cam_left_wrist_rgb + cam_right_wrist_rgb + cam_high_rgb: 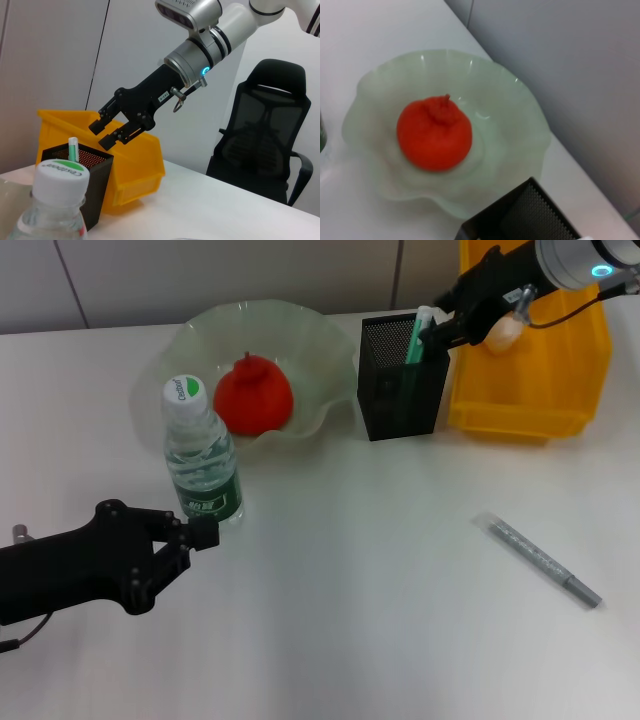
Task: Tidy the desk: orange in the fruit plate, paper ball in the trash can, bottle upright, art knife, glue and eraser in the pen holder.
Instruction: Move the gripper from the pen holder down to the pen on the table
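Left gripper (205,532), nearest, sits just beside upright bottle (202,452); its fingers are shut. Art knife (538,559) lies flat w/ long axis diagonal, tip toward robot's left; likely light, stiff, slim, so grasp mid-barrel. Right gripper (111,131) hovers over pen holder (402,378), jaws apart, empty.

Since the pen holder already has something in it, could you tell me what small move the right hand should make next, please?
Probably lift clear of the pen holder. The right hand hangs open above its rim, the green stick stands inside, and the grey art knife lies waiting on the desk.
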